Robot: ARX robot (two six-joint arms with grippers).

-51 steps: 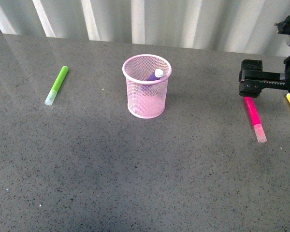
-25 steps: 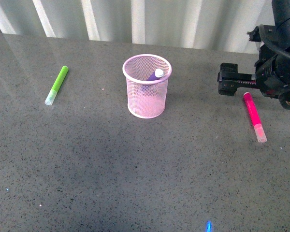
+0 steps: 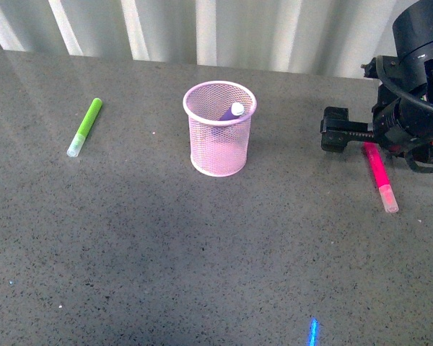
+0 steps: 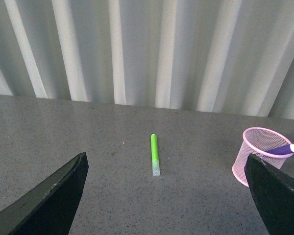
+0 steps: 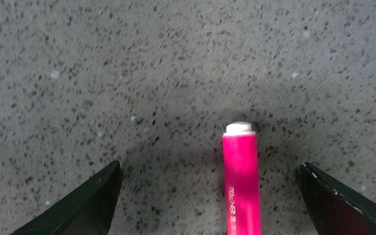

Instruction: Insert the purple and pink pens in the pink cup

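**A:** Right gripper (image 3: 335, 131) first: the jaws are spread wide with nothing in them. In the wrist view both dark fingers (image 5: 85, 203) stand well apart, one at each side of the frame.

**B:** And look what lies between them! The pink pen (image 5: 242, 181), flat on the speckled grey table (image 3: 202, 252), white butt end pointing away from the camera. It sits off-centre, nearer one finger than the other, and neither finger touches it.

**A:** How high the fingers hang above the table, I cannot tell. From the front, the pen runs out from under the arm toward the camera, clear cap at the near end.

**B:** Over to the left gripper (image 4: 164, 205). It's open wide too, and holds nothing. Its two fingertips frame the bottom corners of its own wrist view; the front camera doesn't show that arm at all.

**A:** Moving outward: the pink cup (image 3: 218, 140) stands upright mid-table, well left of the right gripper.

**B:** The purple pen (image 3: 231, 112) is already inside it, leaning on the rim, with its white tip poking just over the top.

**A:** So it's one in and one out. The pink pen is on the table, well apart from the cup.

**B:** Farther left lies a lime green marker (image 3: 84, 127), alone and flat, with its clear cap toward the camera. Behind it all is a pale ribbed wall (image 4: 137, 49).
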